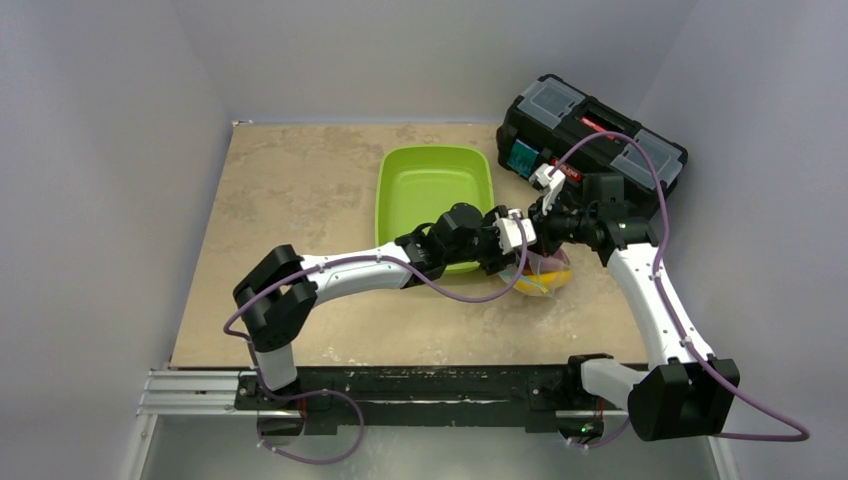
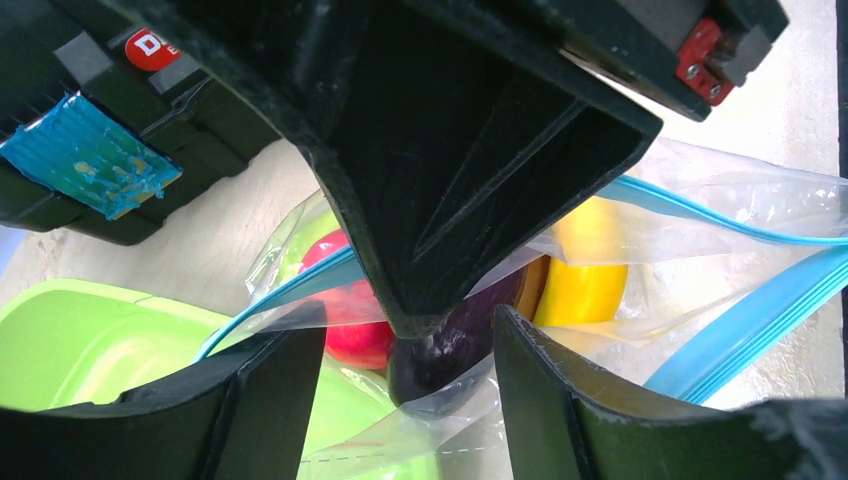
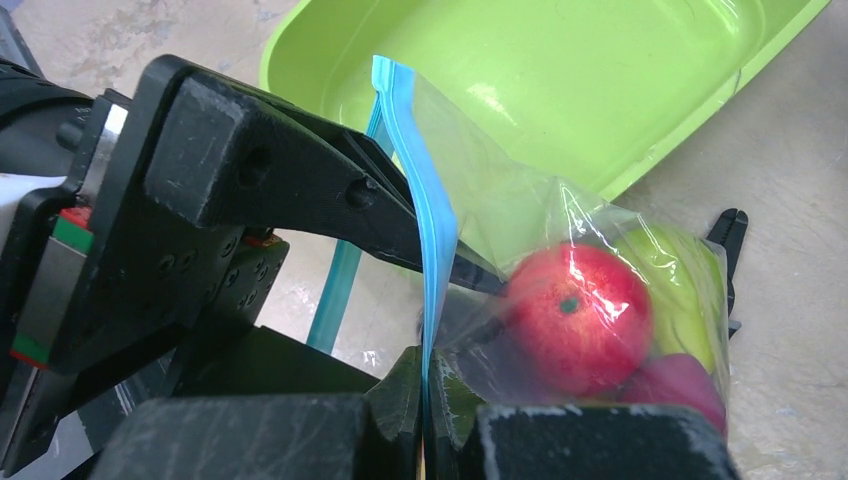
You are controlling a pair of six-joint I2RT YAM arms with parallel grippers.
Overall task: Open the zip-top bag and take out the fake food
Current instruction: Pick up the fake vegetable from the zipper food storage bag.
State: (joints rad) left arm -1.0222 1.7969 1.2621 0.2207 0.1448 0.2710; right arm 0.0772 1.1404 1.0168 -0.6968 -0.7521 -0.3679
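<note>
The zip-top bag (image 1: 540,278) hangs between both grippers just right of the tray, its mouth parted. My right gripper (image 3: 425,400) is shut on one teal-blue zipper strip (image 3: 415,150) and comes down from above in the left wrist view (image 2: 420,300). My left gripper (image 2: 410,400) is open, and bag film and the purple eggplant (image 2: 450,345) sit between its fingers. One of its fingers (image 3: 400,225) reaches past the strip into the bag. The fake food is inside the bag: red apple (image 3: 575,315), green pear (image 3: 685,290), yellow banana (image 2: 585,275).
The lime-green tray (image 1: 432,190) lies just behind and left of the bag, its rim close under my left gripper (image 2: 80,340). A black toolbox (image 1: 590,135) stands at the back right. Black-handled pliers (image 3: 728,240) lie on the table behind the bag.
</note>
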